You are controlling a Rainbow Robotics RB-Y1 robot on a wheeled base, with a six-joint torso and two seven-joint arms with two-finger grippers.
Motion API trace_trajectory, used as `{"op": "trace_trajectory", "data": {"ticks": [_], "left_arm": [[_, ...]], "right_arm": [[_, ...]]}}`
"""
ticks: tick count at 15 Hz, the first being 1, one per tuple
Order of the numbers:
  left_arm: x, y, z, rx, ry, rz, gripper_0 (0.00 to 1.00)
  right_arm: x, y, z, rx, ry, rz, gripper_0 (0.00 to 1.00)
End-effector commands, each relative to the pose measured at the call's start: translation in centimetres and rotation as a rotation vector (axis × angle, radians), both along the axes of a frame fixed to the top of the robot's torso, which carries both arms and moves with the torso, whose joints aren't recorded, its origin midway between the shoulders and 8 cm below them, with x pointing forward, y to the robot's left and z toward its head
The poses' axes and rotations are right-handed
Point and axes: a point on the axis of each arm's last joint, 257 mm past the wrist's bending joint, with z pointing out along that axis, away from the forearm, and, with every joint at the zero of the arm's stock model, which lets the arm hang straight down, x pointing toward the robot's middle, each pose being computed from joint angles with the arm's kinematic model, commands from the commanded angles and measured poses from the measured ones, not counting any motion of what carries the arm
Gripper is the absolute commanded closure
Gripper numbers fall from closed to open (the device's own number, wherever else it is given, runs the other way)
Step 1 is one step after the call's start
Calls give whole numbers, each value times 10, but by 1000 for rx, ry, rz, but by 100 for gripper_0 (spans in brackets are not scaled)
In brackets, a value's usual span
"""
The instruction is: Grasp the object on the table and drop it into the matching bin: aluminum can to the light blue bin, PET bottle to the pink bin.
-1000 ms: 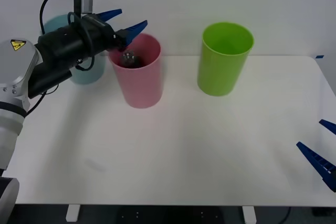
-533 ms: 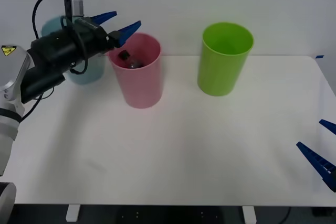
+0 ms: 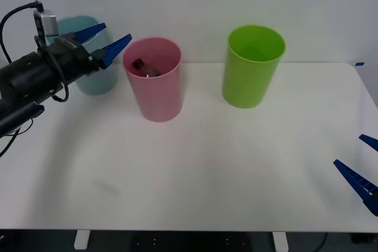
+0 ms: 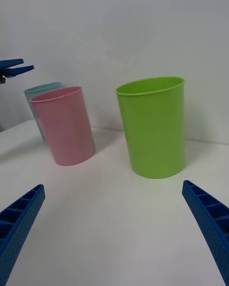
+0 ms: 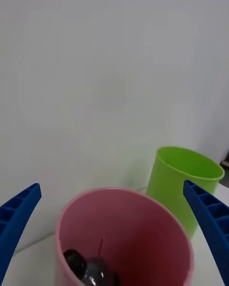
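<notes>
Bottle (image 3: 143, 68): inside the pink bin, lying tilted against the wall on the robot's left; the black cap and dark body show below the rim in the front view, and the left wrist view looks down on the cap low in the bin.
Pink bin (image 3: 155, 84): upright on the bench, toward the far edge, between the blue bin and the green bin; round rim, open top.
Blue bin (image 3: 88, 72): upright just to the robot's left of the pink bin — partly hidden behind the left arm in the front view, and behind the pink bin in the right wrist view.
Green bin (image 3: 253, 66): upright on the bench to the robot's right of the pink bin, well apart from it.
Left gripper (image 3: 99, 41): in the air beside the pink bin's rim, on the robot's left of it and in front of the blue bin; fingers spread wide, holding nothing, tips pointing toward the pink bin. In its wrist view the two blue fingers sit at the corners with the pink bin between them.
Right gripper (image 3: 363, 166): in the air at the bench's right edge — well apart from all three bins; fingers spread wide, nothing between them.
Bench (image 3: 224, 163): white top, rounded corners, carrying the three bins along its far side.
</notes>
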Motion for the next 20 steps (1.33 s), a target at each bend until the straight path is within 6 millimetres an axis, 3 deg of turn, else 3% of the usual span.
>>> {"op": "trace_trajectory", "data": {"ticks": [1, 5, 11, 20], "left_arm": [[-18, 25, -6, 5, -2, 9, 0], [-50, 72, -20, 36, 3, 47, 0], [-108, 127, -43, 70, 14, 135, 0], [-175, 182, -81, 176, 39, 231, 0]], "right_arm": [[0, 0, 0, 0, 0, 0, 0], [0, 0, 0, 0, 0, 0, 0], [0, 0, 0, 0, 0, 0, 0], [0, 0, 0, 0, 0, 0, 0]]}}
